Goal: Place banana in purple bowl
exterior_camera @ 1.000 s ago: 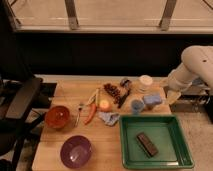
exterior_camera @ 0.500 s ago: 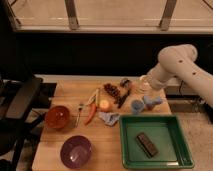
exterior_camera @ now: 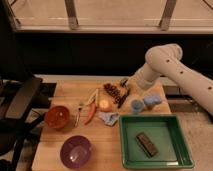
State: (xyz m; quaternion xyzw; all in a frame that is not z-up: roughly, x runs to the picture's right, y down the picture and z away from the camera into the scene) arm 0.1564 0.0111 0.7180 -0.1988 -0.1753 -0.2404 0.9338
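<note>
My gripper [exterior_camera: 125,85] hangs at the back of the bench [exterior_camera: 106,144], right of the middle, at the end of the white arm [exterior_camera: 169,64] that reaches in from the right. How wide it stands I cannot tell. It is over the far end of a dark cluster of grapes [exterior_camera: 114,93], and I cannot tell whether it touches them.

Just right of it are a small blue cup [exterior_camera: 136,106] and a pale blue object [exterior_camera: 153,99]. To the left of the grapes I see a small round yellow-orange fruit [exterior_camera: 104,105], and beyond that the banana [exterior_camera: 93,96], lying slantwise on the bench with its near end meeting the top of the orange carrot [exterior_camera: 90,114]. A grey-blue cloth [exterior_camera: 109,118] lies in front of the fruit.

Further left sits the orange-red bowl [exterior_camera: 57,117]. The purple bowl [exterior_camera: 76,151] stands at the front left, well apart from the banana and holding nothing. The green tray [exterior_camera: 176,131] fills the front right, with a dark bar [exterior_camera: 146,144] inside.
</note>
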